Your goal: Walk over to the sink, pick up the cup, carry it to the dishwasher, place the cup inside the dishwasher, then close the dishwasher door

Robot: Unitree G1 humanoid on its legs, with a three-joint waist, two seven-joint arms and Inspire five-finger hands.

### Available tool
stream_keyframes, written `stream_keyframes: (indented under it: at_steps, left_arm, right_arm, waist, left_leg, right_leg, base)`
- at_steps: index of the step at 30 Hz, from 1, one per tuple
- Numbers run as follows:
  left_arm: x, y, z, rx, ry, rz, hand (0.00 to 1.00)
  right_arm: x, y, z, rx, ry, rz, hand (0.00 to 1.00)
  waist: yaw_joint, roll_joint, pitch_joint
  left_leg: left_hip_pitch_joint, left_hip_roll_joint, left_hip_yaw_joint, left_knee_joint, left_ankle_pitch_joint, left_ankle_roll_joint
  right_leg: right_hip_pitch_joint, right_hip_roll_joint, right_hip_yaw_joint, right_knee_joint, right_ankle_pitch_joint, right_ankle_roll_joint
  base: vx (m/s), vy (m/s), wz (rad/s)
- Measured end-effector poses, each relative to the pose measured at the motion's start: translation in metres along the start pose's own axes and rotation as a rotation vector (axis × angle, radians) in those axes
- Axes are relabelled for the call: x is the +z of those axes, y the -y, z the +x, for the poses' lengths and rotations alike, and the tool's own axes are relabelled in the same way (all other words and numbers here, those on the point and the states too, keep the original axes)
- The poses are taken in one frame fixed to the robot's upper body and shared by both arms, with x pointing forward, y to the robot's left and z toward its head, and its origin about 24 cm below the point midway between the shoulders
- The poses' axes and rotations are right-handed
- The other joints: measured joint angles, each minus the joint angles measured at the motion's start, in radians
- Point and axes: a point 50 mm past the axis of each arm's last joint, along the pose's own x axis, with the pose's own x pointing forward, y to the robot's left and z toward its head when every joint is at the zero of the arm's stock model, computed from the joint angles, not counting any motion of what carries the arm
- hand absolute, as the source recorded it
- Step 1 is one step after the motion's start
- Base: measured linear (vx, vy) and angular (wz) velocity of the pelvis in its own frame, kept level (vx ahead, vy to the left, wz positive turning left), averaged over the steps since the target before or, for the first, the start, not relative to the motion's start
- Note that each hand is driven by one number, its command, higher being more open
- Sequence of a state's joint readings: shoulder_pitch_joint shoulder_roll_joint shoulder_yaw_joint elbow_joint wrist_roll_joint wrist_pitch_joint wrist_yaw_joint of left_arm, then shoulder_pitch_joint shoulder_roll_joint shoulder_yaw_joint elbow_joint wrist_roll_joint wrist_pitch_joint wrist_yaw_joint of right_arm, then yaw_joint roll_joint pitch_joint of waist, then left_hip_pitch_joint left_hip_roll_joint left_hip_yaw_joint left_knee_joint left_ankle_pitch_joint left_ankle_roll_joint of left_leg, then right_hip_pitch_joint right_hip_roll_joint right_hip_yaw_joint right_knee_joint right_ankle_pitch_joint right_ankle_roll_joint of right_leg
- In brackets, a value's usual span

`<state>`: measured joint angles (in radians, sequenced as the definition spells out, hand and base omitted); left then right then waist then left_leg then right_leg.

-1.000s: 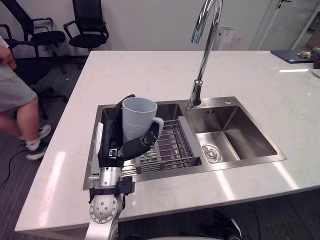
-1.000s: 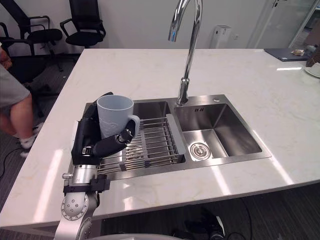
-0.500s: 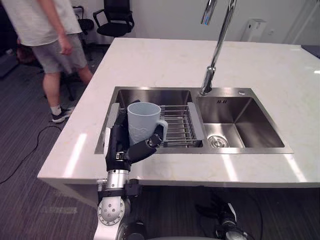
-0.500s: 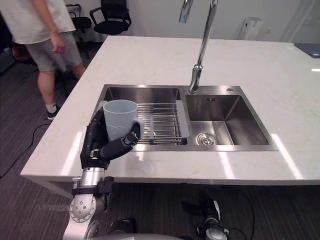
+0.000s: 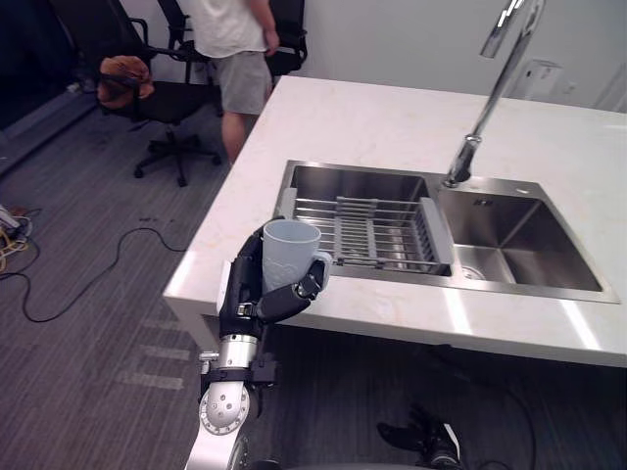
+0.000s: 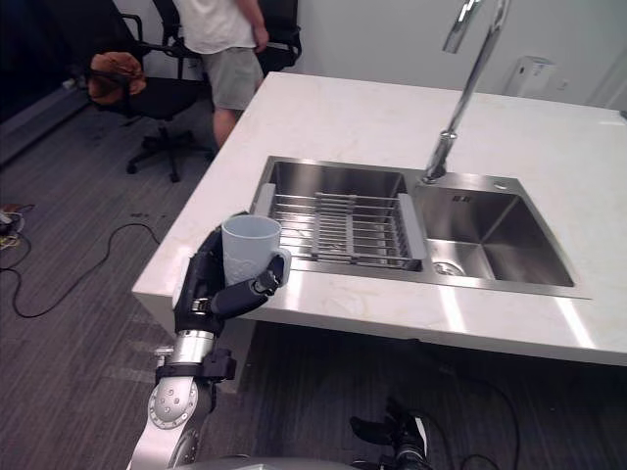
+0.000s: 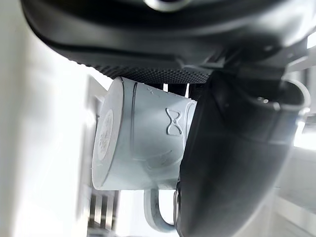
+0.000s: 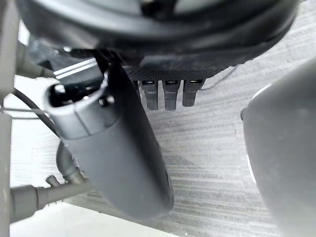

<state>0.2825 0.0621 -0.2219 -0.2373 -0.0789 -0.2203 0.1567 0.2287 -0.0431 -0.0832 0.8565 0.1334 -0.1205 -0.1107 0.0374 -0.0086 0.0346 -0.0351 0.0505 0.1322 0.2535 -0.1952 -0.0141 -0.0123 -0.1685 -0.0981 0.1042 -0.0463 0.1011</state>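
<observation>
A: In the left eye view, what is the robot's left hand [image 5: 253, 296] doing?

B: It is curled round the pale blue cup [image 5: 290, 253], which stands upright, thumb across the front. The grip is as it was half a second ago.

A: And the place?

B: The whole picture has shifted, so the camera has moved. The cup showed then against the left end of the wire rack [image 5: 377, 235] in the sink [image 5: 534, 257]. It shows now at the near left corner of the white counter [image 5: 372, 122], with grey floor [image 5: 88, 323] to its left. A person [image 5: 235, 39] stands by the chairs [image 5: 132, 93] at the far end.

A: The right eye view?

B: The same, and the cup's handle points towards the sink.

A: The left wrist view?

B: The cup lies against the palm, thumb over its side next to the handle.

A: The right wrist view?

B: The right hand [image 8: 116, 148] hangs loose above the floor, holding nothing.
</observation>
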Motion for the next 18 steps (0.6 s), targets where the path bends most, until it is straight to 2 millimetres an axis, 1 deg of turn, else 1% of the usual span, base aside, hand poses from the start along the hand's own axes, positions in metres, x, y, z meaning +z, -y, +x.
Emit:
stream_keyframes:
  at_steps: [1, 5, 7, 11, 13, 15, 17, 18]
  left_arm:
    - [0.0003, 0.0, 0.0001, 0.0, 0.001, -0.001, 0.3]
    - [0.0002, 0.0027, -0.0001, -0.013, 0.001, -0.005, 0.3]
    - [0.0006, 0.0069, -0.0002, -0.032, 0.002, -0.014, 0.3]
    - [0.0004, 0.0098, -0.0007, -0.045, 0.0, -0.019, 0.3]
    - [0.0002, 0.0091, -0.001, -0.042, -0.001, -0.017, 0.3]
    - [0.0002, 0.0079, -0.0013, -0.037, -0.001, -0.016, 0.3]
    - [0.0027, 0.0057, -0.001, -0.028, 0.009, -0.014, 0.3]
    - [0.0042, 0.0052, -0.001, -0.026, 0.015, -0.015, 0.3]
  right_arm:
    - [0.0011, -0.0004, 0.0006, 0.001, 0.002, 0.0, 0.9]
    - [0.0037, -0.0019, 0.0025, 0.004, 0.005, -0.002, 0.9]
    - [0.0022, -0.0001, 0.0026, 0.0, -0.003, -0.007, 0.9]
    - [-0.0019, 0.002, 0.0023, -0.006, -0.021, -0.016, 0.9]
    - [-0.0019, 0.0036, 0.0024, -0.009, -0.021, -0.03, 0.9]
    - [-0.0025, 0.0039, 0.0024, -0.008, -0.024, -0.046, 0.9]
    - [-0.0026, 0.0055, 0.0028, -0.015, -0.025, -0.06, 0.9]
    - [-0.0025, 0.006, 0.003, -0.018, -0.026, -0.061, 0.9]
  waist:
    - [0.004, 0.0, 0.0]
    - [-0.002, 0.003, -0.002]
    - [-0.001, 0.006, -0.004]
    - [0.001, 0.007, -0.005]
    - [0.007, 0.007, -0.005]
    - [0.017, 0.007, -0.005]
    - [0.026, 0.006, -0.004]
    - [0.031, 0.006, -0.002]
  left_leg:
    - [0.0, -0.002, 0.005, -0.001, 0.0, 0.0]
    - [0.016, 0.003, 0.01, -0.007, 0.001, -0.002]
    - [0.027, 0.011, -0.001, -0.024, 0.009, -0.014]
    - [0.026, 0.018, -0.036, -0.052, 0.031, -0.024]
    - [0.024, 0.015, -0.066, -0.068, 0.05, -0.026]
    - [0.013, 0.013, -0.096, -0.066, 0.057, -0.029]
    - [-0.03, 0.001, -0.161, -0.052, 0.074, -0.031]
    - [-0.04, -0.004, -0.176, -0.052, 0.081, -0.031]
  right_leg:
    - [0.0, -0.001, 0.007, -0.007, 0.006, 0.002]
    - [0.013, 0.011, 0.01, -0.011, 0.009, 0.007]
    - [0.026, 0.021, 0.0, -0.017, 0.009, 0.007]
    - [0.034, 0.03, -0.026, -0.017, 0.005, 0.003]
    - [0.046, 0.03, -0.058, -0.018, 0.0, 0.001]
    - [0.053, 0.029, -0.085, -0.015, -0.009, -0.003]
    - [0.057, 0.021, -0.16, -0.01, -0.022, -0.004]
    - [0.057, 0.016, -0.182, -0.003, -0.025, -0.002]
  base:
    - [0.02, 0.045, -0.05]
    - [0.01, -0.022, -0.05]
    - [-0.02, -0.065, 0.08]
    - [-0.06, -0.076, 0.23]
    - [-0.05, -0.072, 0.42]
    - [-0.04, -0.059, 0.5]
    - [-0.04, -0.062, 0.91]
    - [-0.06, -0.05, 1.13]
